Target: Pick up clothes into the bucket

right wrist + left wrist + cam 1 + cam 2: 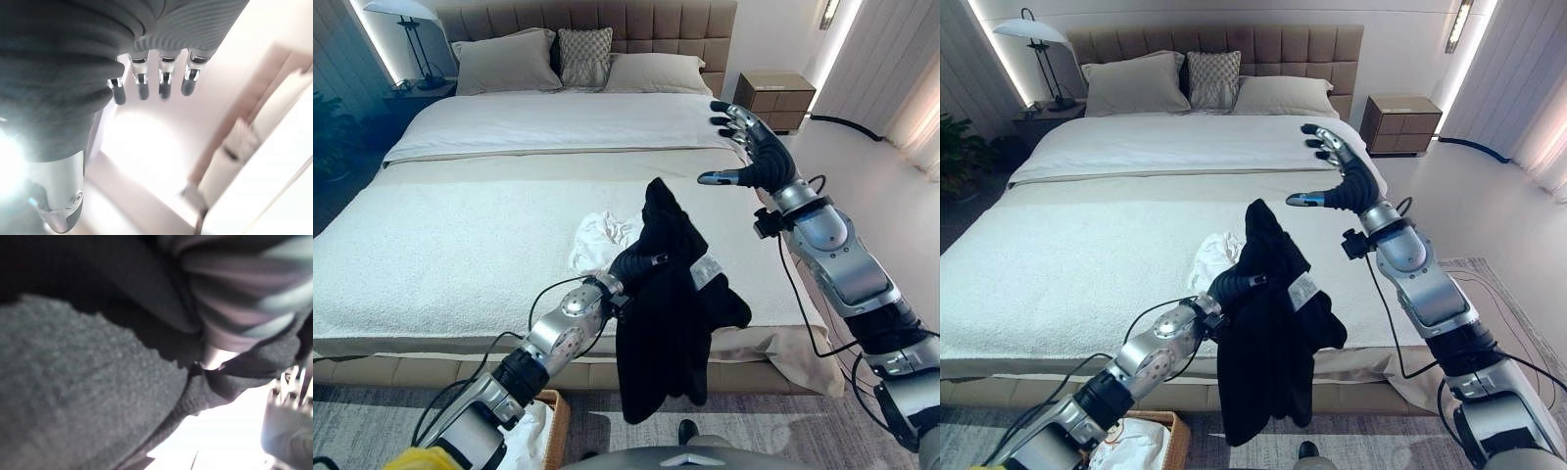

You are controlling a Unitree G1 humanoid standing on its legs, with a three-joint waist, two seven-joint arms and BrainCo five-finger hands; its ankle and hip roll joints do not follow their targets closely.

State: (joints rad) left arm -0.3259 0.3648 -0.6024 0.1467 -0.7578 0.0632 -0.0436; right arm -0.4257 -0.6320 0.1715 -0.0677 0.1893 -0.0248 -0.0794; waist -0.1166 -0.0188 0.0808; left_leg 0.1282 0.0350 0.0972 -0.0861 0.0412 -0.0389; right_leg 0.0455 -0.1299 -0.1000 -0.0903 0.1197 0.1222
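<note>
Wicker at the near edge: the bucket sits on the floor just in front of the bed, and white cloth is already lying in it, so part of the job looks done. Above and beyond the bucket, the left hand is clamped on a black garment, which hangs clear of the bed's near edge — lifted, not yet dropped in. Farther on, a white garment lies crumpled on the bed, waiting its turn. Farther again, over the bed's right side, the right hand hovers with fingers spread, holding nothing.
</note>
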